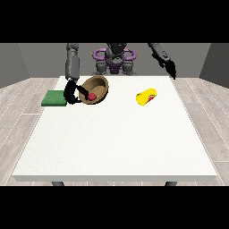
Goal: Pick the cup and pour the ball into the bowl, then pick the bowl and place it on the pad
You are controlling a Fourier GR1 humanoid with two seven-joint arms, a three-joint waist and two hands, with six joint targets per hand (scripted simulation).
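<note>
The hand at the view's left [71, 94] has its fingers curled round the rim of the brown bowl [96, 89], which is tilted up with its opening toward the camera (a red ball [92, 96] sits inside, low against the wall). Just beside that hand lies the green pad [54, 98]. The yellow cup [146, 97] lies on its side on the white table [116, 143], well apart. The hand at the view's right [171, 70] hangs above the table's far corner; whether its fingers are spread or curled cannot be told.

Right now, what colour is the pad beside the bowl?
Green. The pad shows best in the front view, at the table's left edge.
</note>
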